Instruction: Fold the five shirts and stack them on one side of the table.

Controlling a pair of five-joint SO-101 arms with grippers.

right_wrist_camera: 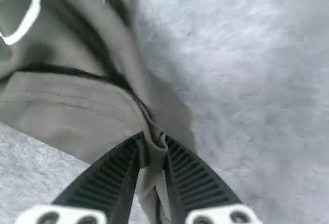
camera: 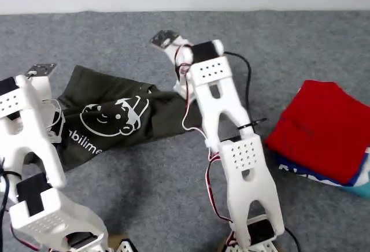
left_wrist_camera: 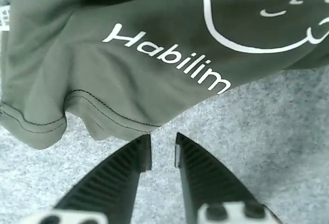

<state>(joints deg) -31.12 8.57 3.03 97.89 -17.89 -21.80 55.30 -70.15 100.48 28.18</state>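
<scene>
Olive printed shirt, pinched by right hand; left hand barely ajar, empty.

The loose shirt lies left of the table's middle, near the left edge — the folded stack sits well apart, at the right edge.

The left white plastic arm and the right white plastic arm are looking chunky and boxy, with rows of tiny round holes dotting them. Thin red, white and black wires and a thicker black cable are running along the right one. The left black ribbed gripper and the right black ribbed gripper are sticking out of white bases with dark screw holes.
</scene>
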